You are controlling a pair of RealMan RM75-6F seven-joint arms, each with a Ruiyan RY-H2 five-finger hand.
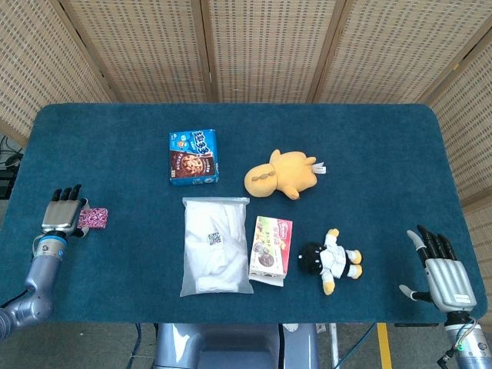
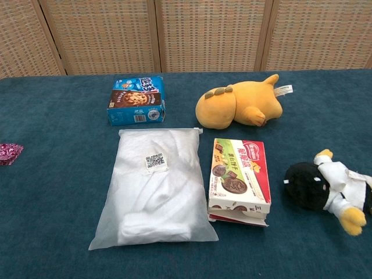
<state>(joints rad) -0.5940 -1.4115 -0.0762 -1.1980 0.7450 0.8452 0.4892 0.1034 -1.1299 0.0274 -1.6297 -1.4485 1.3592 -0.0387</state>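
Crinkly pink patterned packet (image 1: 94,217) lies touching the left hand (image 1: 61,217), thumb and forefinger bent around it.

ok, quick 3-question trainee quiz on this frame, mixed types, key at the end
1. True or false: the left hand lies beside the small pink patterned packet, near the table's left edge.
2. Multiple choice: what lies directly right of the white plastic bag?
A. the blue cookie box
B. the red-and-green chocolate box
C. the yellow plush toy
3. Fill in: the toy nearest the right hand is the black-and-white ____.

Key
1. True. The head view does not settle whether it grips the packet.
2. B
3. plush doll
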